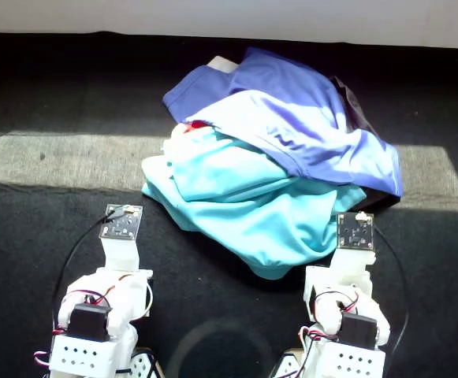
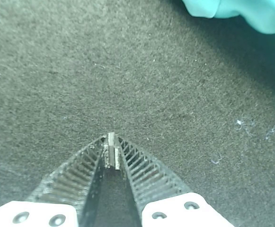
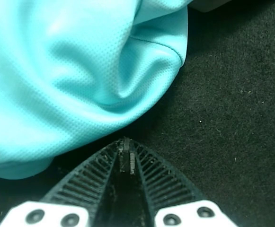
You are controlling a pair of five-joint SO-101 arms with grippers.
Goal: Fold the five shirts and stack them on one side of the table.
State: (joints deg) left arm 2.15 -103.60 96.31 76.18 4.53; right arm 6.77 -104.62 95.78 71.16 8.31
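A pile of shirts (image 1: 276,157) lies unfolded on the dark table (image 1: 39,228), toward its far side. A blue shirt (image 1: 292,110) is draped over the top of the pile. A turquoise shirt (image 1: 244,205) spreads out beneath it and forms the pile's near edge. A dark shirt (image 1: 360,110) peeks out from under the blue one on the pile's right side, and a small bit of red cloth (image 1: 197,124) shows at the pile's left side, between blue and turquoise.

The left arm (image 1: 118,260) stands near the pile's near left corner. The left gripper (image 2: 110,151) has its fingers pressed together with nothing between them. It sits over bare table, apart from the turquoise hem (image 2: 241,12).

The right arm (image 1: 347,276) stands just beside the pile's near right edge. The right gripper (image 3: 125,153) is also closed on nothing, its tips just beside a rounded fold of the turquoise shirt (image 3: 57,71); whether they touch it cannot be told.

A band of sunlight (image 1: 55,157) crosses the table on both sides of the pile.
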